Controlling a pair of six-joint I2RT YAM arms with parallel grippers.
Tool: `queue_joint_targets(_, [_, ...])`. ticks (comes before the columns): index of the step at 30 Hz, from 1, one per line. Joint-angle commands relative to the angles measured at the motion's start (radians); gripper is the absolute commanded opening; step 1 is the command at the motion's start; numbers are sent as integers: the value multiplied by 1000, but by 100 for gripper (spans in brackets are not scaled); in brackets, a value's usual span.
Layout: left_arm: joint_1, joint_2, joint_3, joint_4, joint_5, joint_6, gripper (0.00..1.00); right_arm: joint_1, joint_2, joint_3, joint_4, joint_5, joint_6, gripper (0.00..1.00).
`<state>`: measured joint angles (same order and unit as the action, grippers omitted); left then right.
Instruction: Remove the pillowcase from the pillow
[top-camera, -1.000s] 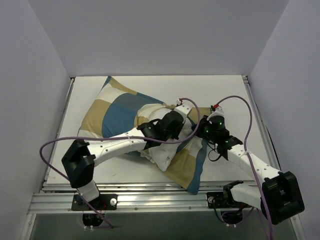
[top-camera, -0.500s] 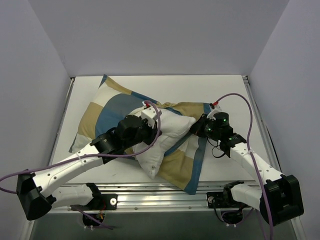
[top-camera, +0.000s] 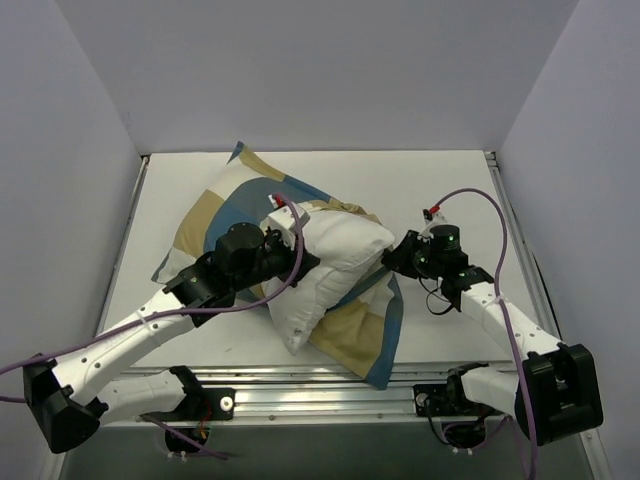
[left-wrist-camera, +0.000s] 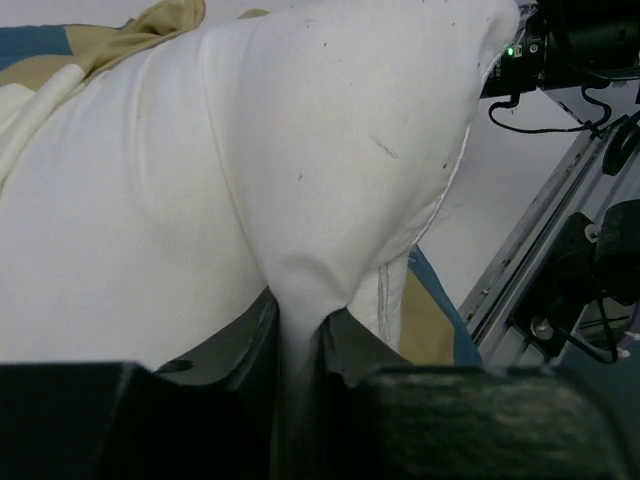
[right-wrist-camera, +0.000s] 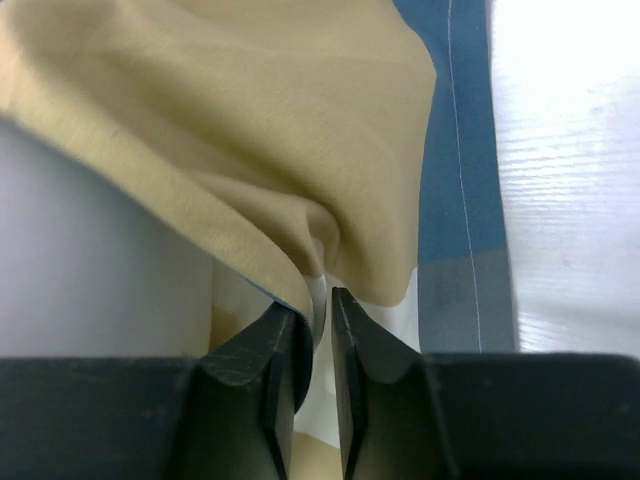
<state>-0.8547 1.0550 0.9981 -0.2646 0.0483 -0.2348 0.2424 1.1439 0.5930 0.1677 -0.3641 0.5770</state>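
Observation:
The white pillow (top-camera: 325, 262) sticks out of the blue, tan and white patchwork pillowcase (top-camera: 225, 205) in the middle of the table. My left gripper (top-camera: 290, 262) is shut on a pinch of the pillow's white cloth, which fills the left wrist view (left-wrist-camera: 250, 180). My right gripper (top-camera: 392, 260) is shut on a fold of the pillowcase at its open right end; the tan and blue cloth (right-wrist-camera: 250, 130) bunches between the jaws. The far end of the pillow is hidden inside the case.
A loose flap of the pillowcase (top-camera: 375, 345) hangs toward the metal rail (top-camera: 330, 395) at the table's front edge. Grey walls close in the table on three sides. Purple cables loop off both arms.
My left gripper has pulled the pillow leftward and up, drawing more white cushion out of the case. The case's far corner has lifted. My right gripper has stayed put, holding the case.

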Motion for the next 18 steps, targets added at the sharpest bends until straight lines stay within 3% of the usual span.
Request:
queue_joint_targets(1, [14, 106, 88, 37, 57, -24, 28, -35, -56, 25, -62, 217, -69, 15])
queue_joint_targets(3, [-30, 149, 152, 62, 24, -40, 42, -19, -100, 66, -133, 261, -86, 30])
queue_joint_targets(4, [-43, 177, 172, 64, 0, -41, 55, -17, -117, 83, -155, 275, -94, 41])
queue_joint_targets(7, [-64, 171, 223, 29, -143, -95, 82, -11, -177, 148, -256, 321, -135, 61])
queue_joint_targets(8, [-64, 157, 226, 13, -184, -112, 86, -11, -188, 181, -279, 329, -146, 66])
queue_joint_targets(10, [-57, 111, 221, -66, -337, -182, 93, -5, -211, 211, -324, 327, -172, 76])
queue_joint_targets(14, [-1, 40, 182, -246, -523, -316, 96, 26, -199, 267, -330, 254, -209, 88])
queue_joint_targets(18, [112, 2, 84, -349, -518, -431, 97, 78, -124, 317, -298, 180, -224, 95])
